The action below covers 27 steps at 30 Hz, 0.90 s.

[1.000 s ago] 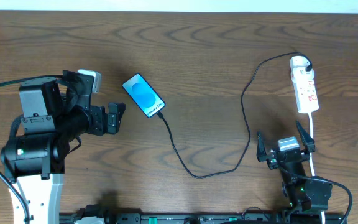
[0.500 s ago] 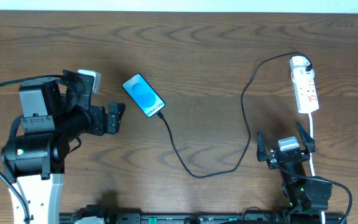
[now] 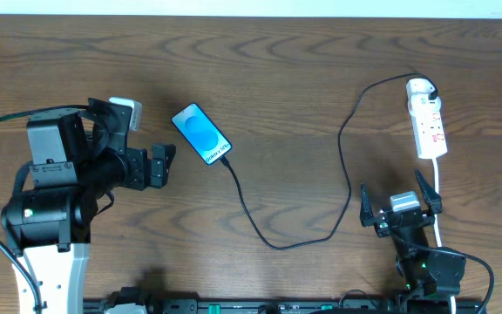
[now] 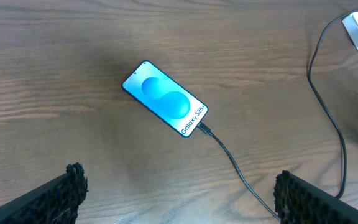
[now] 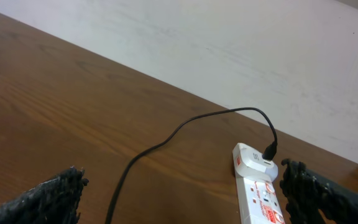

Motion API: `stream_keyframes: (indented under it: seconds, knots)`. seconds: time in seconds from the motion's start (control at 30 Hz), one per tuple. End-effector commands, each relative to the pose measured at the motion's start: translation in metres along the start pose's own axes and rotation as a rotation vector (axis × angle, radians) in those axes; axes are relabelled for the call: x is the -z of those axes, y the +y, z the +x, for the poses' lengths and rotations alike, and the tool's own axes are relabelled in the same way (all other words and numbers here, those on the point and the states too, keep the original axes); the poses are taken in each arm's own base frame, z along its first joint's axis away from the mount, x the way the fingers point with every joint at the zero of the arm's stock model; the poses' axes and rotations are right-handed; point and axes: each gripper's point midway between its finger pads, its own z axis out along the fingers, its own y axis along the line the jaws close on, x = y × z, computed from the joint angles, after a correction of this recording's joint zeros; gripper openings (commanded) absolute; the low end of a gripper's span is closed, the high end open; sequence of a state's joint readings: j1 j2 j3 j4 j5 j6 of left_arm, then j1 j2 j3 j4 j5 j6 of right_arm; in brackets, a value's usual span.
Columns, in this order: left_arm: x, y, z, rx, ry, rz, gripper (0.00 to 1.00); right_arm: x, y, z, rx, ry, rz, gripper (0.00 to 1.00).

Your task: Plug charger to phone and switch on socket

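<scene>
We log a dark wood-grain table (image 3: 286, 52) that ends at a pale wall (image 5: 229, 37), seen properly only in the right wrist view. Overhead, the phone (image 3: 201, 133) lies flat, screen up, left of centre, near the left gripper (image 3: 162, 164). The charger (image 3: 341, 148) loops from the phone's lower end to the socket (image 3: 428, 122) at upper right, above the right gripper (image 3: 395, 192); both pairs of jaws stand spread wide and empty. Only the left wrist view resolves the plug tip (image 4: 204, 129) seated in the phone, and only the right wrist view shows the cable entering a white adapter (image 5: 253, 160) on the socket's end.
</scene>
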<state>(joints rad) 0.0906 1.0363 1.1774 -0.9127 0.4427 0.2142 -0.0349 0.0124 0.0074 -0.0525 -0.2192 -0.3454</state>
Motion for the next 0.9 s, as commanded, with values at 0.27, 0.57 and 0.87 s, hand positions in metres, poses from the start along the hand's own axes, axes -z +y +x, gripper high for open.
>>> stream_keyframes:
  seconds: [0.27,0.57,0.87]
  knots:
    - [0.004,0.000,-0.001,-0.015,-0.011,-0.005,0.98,0.000,-0.001,0.001,-0.020,0.004,0.007,0.99]
    - [0.021,0.005,-0.014,-0.078,-0.167,-0.085,0.98,0.000,-0.001,0.001,-0.020,0.004,0.007,0.99]
    - [0.014,0.005,-0.001,-0.148,-0.352,-0.113,0.98,0.000,-0.001,0.001,-0.020,0.004,0.007,0.99]
